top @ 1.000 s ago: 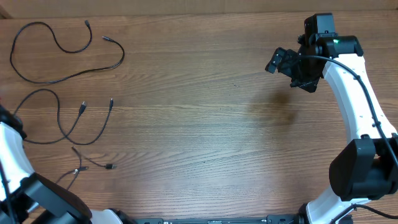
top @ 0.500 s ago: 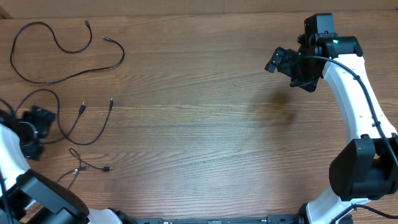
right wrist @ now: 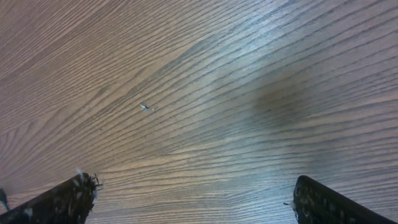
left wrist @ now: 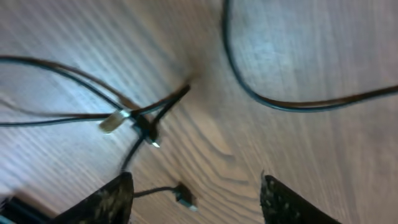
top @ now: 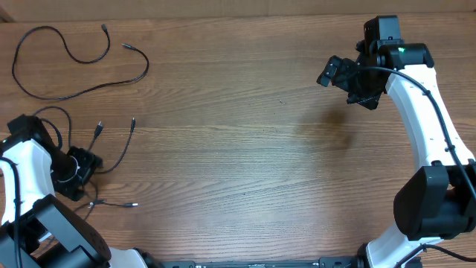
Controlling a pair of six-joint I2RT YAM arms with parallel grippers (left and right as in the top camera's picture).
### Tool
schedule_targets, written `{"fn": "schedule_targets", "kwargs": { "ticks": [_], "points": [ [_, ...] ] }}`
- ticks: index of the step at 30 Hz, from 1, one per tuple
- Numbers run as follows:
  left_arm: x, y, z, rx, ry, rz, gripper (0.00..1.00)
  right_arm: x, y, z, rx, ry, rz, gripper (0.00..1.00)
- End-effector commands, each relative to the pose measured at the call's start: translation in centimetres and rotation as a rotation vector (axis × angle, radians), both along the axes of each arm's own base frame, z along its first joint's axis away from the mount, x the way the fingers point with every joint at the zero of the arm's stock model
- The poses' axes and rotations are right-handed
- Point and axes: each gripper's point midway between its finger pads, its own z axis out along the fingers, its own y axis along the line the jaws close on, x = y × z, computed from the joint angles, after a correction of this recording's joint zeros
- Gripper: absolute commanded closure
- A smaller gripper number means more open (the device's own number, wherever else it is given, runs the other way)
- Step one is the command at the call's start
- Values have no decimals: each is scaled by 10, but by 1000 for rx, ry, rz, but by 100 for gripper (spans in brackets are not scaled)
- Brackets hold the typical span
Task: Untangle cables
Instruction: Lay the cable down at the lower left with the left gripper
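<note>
Several thin black cables lie on the left of the wooden table. One long cable (top: 71,52) loops at the far left. A second cable (top: 119,152) with small plugs curves beside my left gripper (top: 80,173). A short cable (top: 111,202) lies in front of it. My left gripper is open just above the crossing strands; in the left wrist view (left wrist: 196,199) a plug (left wrist: 185,197) lies between its fingers and a knot of strands (left wrist: 143,121) sits ahead. My right gripper (top: 338,74) is open and empty over bare wood at the far right (right wrist: 193,199).
The arm bases stand at the table's front edge, left (top: 59,238) and right (top: 424,216). The table's far edge runs along the top of the overhead view.
My left arm has swung in from the left edge and come down over the cables near the front left. The short cable's plug has shifted slightly. The right arm has not moved.
</note>
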Motion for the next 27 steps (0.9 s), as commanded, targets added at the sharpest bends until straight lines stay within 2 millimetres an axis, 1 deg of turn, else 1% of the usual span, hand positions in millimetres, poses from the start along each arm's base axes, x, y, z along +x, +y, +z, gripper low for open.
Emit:
{"fn": "schedule_targets", "kwargs": {
  "ticks": [1, 2, 3, 6, 10, 13, 15, 17, 18, 20, 21, 22, 25, 27],
  "points": [
    [-10, 6, -5, 41, 54, 20, 31, -1, 1, 13, 7, -34, -2, 0],
    [-11, 6, -5, 44, 56, 18, 25, -1, 1, 13, 7, -34, -3, 0],
    [-12, 8, -5, 54, 61, 18, 23, -1, 1, 13, 7, -34, -3, 0],
    [-18, 17, -4, 107, 97, 20, 24, -1, 1, 13, 7, -34, -3, 0],
    [-25, 24, -3, 151, 137, 22, 23, -1, 1, 13, 7, -34, -3, 0],
    [-25, 25, -3, 156, 137, 22, 22, -1, 1, 13, 7, -34, -2, 0],
    [-24, 21, -3, 133, 128, -11, 21, -2, 1, 13, 7, -34, -2, 0],
    [-15, 10, -2, 65, 79, -81, 20, -2, 2, 13, 15, -33, 1, 0],
    [-8, 2, 0, 18, 34, -131, 19, -2, 4, 13, 24, -33, 4, 0],
    [2, -5, 6, -28, -25, -178, 19, -2, 4, 13, 25, -33, 4, 0],
    [7, -8, 9, -45, -55, -199, 15, -2, 4, 13, 25, -33, 4, 0],
    [18, -15, 18, -69, -126, -234, 9, -2, 4, 13, 25, -34, 4, 0],
    [45, -32, 47, -91, -313, -314, 10, -1, 4, 14, 25, -37, 4, 0],
    [61, -52, 72, -97, -445, -389, 9, -1, 4, 14, 25, -37, 4, 0]
  ]
}}
